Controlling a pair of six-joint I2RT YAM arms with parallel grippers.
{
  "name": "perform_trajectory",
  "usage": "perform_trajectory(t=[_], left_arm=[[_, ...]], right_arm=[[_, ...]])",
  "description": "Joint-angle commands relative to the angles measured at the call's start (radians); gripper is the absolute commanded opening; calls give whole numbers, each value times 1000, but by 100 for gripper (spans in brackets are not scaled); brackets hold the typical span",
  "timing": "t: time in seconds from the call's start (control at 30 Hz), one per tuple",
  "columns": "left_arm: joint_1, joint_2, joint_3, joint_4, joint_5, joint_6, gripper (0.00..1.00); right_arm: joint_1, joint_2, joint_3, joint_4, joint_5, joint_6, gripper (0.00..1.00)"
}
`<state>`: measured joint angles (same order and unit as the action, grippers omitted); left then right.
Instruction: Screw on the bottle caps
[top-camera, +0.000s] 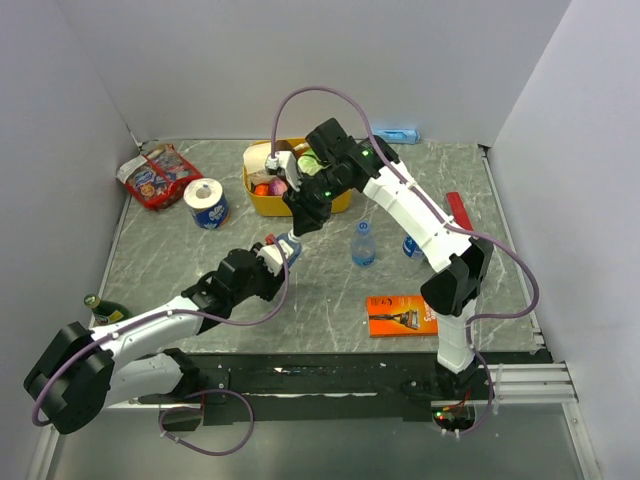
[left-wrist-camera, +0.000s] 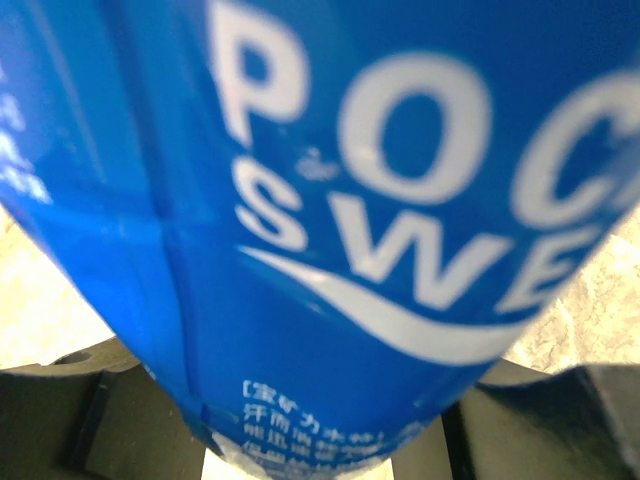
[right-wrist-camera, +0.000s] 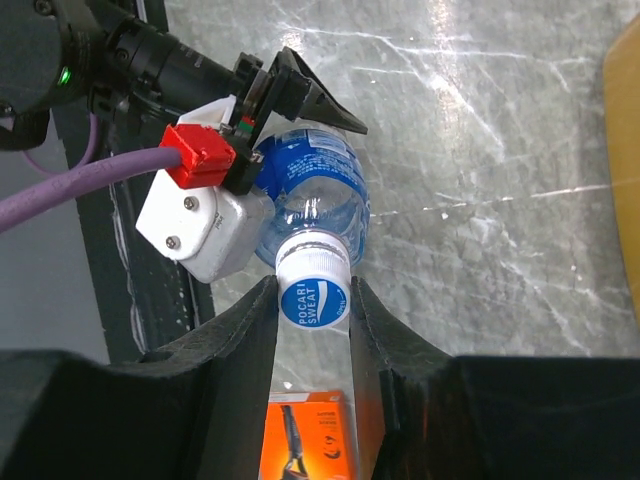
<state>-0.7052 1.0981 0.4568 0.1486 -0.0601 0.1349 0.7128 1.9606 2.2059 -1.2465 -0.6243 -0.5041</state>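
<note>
the left gripper (top-camera: 282, 253) is clenched around the blue-labelled bottle (left-wrist-camera: 320, 240), holding it just in front of the yellow bin (top-camera: 262, 200), on the side toward the arms' bases. the right gripper (top-camera: 300, 224) is closed onto the bottle cap (right-wrist-camera: 312, 297), which sits on that bottle's neck, one finger pressed to each side. a second bottle (top-camera: 363, 243) stands upright in front of the bin's right end. a third bottle (top-camera: 412, 246), partly hidden by the right arm, stands farther to the bin's right.
</note>
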Motion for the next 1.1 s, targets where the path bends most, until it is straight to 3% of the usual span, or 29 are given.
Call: perform_trajectory(t=[0.0, 0.13, 0.33, 0.37, 0.47, 0.57, 0.8, 1.07], left_arm=[[10, -9, 105, 198, -41, -84, 1], [9, -6, 91, 187, -20, -87, 1], [9, 14, 72, 175, 25, -70, 1], [9, 16, 69, 177, 34, -64, 1], [10, 13, 65, 175, 52, -44, 1], [16, 13, 74, 142, 124, -35, 1], [21, -44, 65, 51, 402, 168, 1], [21, -53, 115, -87, 557, 338, 1]], right_arm=[[33, 12, 29, -260, -26, 91, 28], [33, 0, 69, -248, -17, 84, 33], [10, -31, 210, -194, -58, 78, 55], [1, -45, 216, -168, -64, 93, 64], [-21, -150, 155, -59, -46, 116, 77], [-27, -218, 75, -45, -23, 49, 78], [-9, -425, -182, -32, -55, -524, 72], [88, -542, -363, -8, 32, -855, 79]])
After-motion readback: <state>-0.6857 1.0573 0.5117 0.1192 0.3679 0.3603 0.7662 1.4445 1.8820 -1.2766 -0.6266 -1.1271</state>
